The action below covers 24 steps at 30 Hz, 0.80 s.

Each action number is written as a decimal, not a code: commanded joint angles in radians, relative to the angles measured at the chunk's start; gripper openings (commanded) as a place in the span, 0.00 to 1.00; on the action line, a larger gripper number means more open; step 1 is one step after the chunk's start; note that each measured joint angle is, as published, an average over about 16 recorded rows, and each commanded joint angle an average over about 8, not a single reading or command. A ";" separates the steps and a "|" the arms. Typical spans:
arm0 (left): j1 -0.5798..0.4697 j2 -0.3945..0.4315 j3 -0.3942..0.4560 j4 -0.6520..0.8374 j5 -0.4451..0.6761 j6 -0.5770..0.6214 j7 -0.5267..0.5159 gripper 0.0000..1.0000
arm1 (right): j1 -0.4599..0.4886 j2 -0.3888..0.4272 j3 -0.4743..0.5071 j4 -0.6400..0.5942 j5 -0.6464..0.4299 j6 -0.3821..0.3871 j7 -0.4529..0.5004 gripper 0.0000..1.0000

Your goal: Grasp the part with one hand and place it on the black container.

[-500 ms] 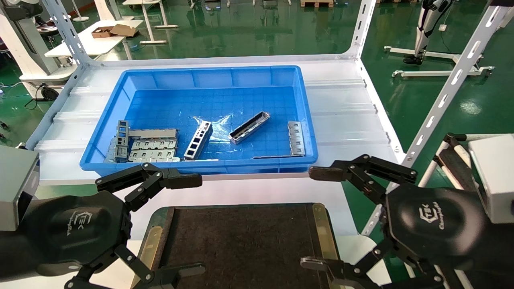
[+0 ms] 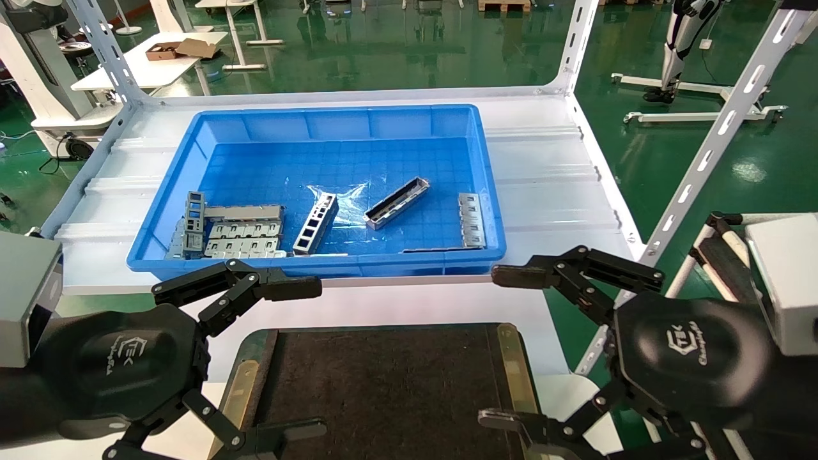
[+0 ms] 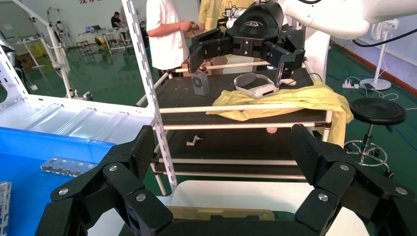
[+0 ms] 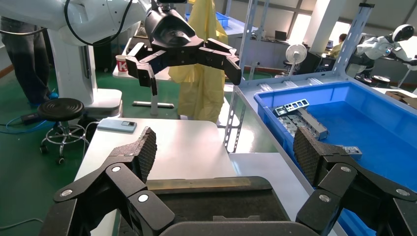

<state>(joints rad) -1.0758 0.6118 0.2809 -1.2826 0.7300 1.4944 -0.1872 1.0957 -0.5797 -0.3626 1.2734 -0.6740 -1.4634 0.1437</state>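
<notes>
The part [image 2: 396, 202], a narrow silver-grey channel bar, lies slantwise on the floor of the blue bin, right of its middle. It is hidden in the right wrist view [image 4: 314, 126]. The black container [image 2: 383, 390] lies in front of the bin, with brass strips along its left and right sides. It also shows in the right wrist view [image 4: 221, 201]. My left gripper [image 2: 310, 359] is open and empty over the tray's left edge. My right gripper [image 2: 495, 348] is open and empty over its right edge. Both are well short of the part.
The blue bin [image 2: 166, 191] also holds a silver-grey ladder-like bar [image 2: 316, 223], stacked flat plates [image 2: 246, 239] at its front left and one plate [image 2: 471, 220] at the right wall. A slanted rack post [image 2: 703, 153] stands to the right.
</notes>
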 commanded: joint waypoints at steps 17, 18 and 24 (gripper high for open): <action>0.002 0.002 0.001 -0.002 0.005 -0.007 0.001 1.00 | 0.000 0.000 0.000 0.000 0.000 0.000 0.000 1.00; 0.003 0.004 0.002 -0.004 0.007 -0.012 0.001 1.00 | 0.000 0.000 0.000 0.000 0.000 0.000 0.000 1.00; -0.013 0.018 0.019 -0.017 0.061 -0.066 -0.015 1.00 | 0.000 0.000 0.000 0.000 0.000 0.000 0.000 1.00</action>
<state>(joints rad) -1.1021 0.6333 0.3071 -1.2953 0.8100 1.4226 -0.2093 1.0960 -0.5798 -0.3628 1.2730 -0.6740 -1.4636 0.1435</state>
